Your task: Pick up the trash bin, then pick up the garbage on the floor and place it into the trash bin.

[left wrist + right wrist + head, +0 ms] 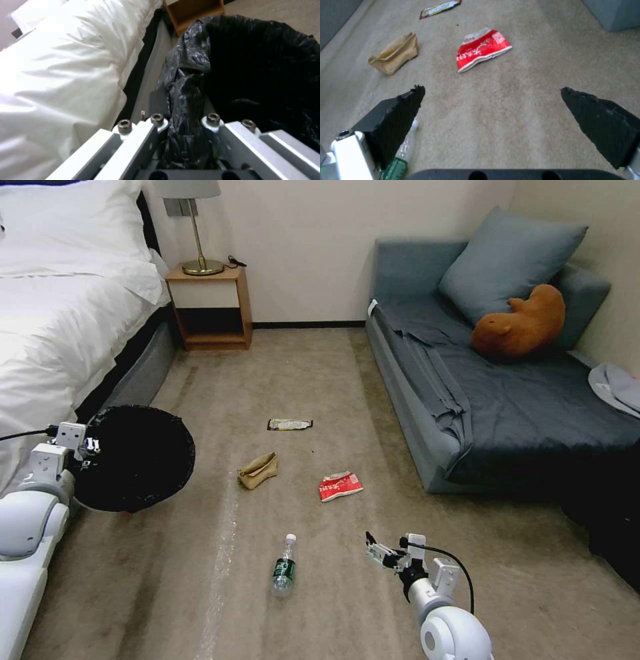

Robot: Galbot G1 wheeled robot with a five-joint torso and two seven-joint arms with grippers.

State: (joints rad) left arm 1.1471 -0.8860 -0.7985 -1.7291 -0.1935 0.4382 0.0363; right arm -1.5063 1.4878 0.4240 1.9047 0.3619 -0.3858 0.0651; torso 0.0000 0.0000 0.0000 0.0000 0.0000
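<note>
Hovering low at 5 o'clock, right gripper spread wide over carpet, bottle just beside it at 6, red wrapper and tan bag mid-floor, snack wrapper farther, left gripper at 9 clamping trash bin by its black liner.

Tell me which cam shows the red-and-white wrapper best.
Right wrist view: the red-and-white wrapper lies close, unobstructed, print visible. Head view shows it small on the carpet beyond the right gripper.
</note>
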